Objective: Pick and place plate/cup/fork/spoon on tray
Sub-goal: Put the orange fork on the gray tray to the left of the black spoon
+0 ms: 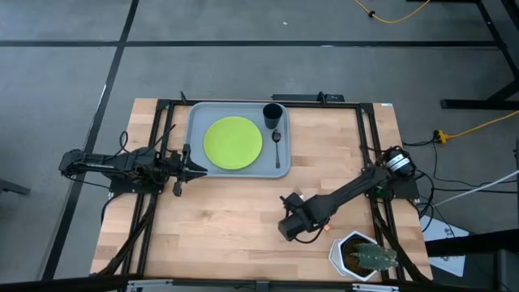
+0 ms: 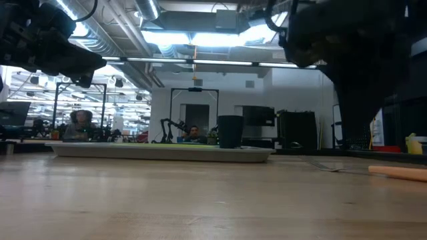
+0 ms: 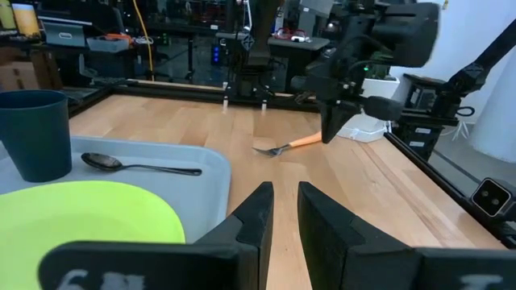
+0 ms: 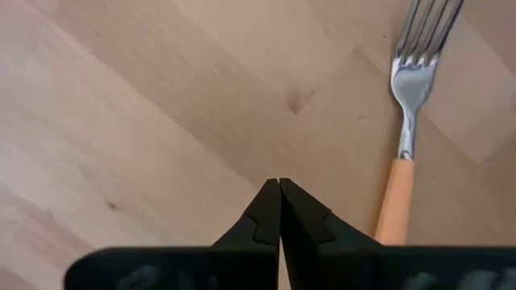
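The lime-green plate [image 1: 233,143], the black cup [image 1: 272,113] and the dark spoon [image 1: 277,146] rest on the grey-blue tray [image 1: 195,122] at the table's far middle. The orange-handled fork [image 4: 407,121] lies flat on the bare wood; it also shows in the left wrist view [image 3: 286,147]. My right gripper [image 4: 279,189] is shut and points down just beside the fork's handle, touching nothing that I can see. My left gripper [image 3: 285,193] stands empty at the tray's near left corner, with a narrow gap between its fingers.
A white hexagonal pot with a cactus [image 1: 357,255] stands at the table's near right corner, close by my right arm on its near side. Bare wood lies between the fork and the tray. Dark frame rails [image 1: 369,154] run along the table's sides.
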{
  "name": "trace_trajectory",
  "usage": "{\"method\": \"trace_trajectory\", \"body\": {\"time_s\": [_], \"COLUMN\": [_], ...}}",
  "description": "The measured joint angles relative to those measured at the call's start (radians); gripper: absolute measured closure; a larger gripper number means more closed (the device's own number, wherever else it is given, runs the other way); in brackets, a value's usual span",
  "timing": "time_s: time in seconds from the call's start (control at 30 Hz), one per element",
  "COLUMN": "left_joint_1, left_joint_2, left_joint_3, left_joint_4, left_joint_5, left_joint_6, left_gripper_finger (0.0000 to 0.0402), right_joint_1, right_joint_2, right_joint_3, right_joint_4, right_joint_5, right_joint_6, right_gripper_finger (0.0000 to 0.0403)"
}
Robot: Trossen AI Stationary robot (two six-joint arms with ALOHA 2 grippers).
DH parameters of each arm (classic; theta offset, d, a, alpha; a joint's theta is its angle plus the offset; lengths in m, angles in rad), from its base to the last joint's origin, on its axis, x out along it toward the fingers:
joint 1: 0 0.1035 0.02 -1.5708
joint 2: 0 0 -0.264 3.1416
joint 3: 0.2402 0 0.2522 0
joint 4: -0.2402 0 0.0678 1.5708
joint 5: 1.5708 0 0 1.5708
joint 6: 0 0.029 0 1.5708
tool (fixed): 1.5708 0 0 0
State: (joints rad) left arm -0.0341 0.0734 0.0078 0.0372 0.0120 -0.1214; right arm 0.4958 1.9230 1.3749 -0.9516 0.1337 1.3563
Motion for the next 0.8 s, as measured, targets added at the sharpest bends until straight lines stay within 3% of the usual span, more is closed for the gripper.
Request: {"method": "trace_trajectory", "body": {"time_s": [0.27,0.8], "left_joint_1": [0.000,0.000], "left_joint_2": [0.000,0.000], "left_joint_3": [0.000,0.000], "left_joint_4": [0.000,0.000], "left_joint_5": [0.000,0.000], "left_joint_6": [0.000,0.000], "left_gripper_finger": [0.0349,0.0349], "right_joint_1": [0.000,0.004], "right_joint_2": [-0.093,-0.092], "right_joint_3": [-0.179,-0.185], "right_joint_4": [0.121,0.008], "right_joint_5": [0.002,0.004], "right_joint_6": [0.054,0.106], "right_gripper_finger": [0.0400,0.0385]}}
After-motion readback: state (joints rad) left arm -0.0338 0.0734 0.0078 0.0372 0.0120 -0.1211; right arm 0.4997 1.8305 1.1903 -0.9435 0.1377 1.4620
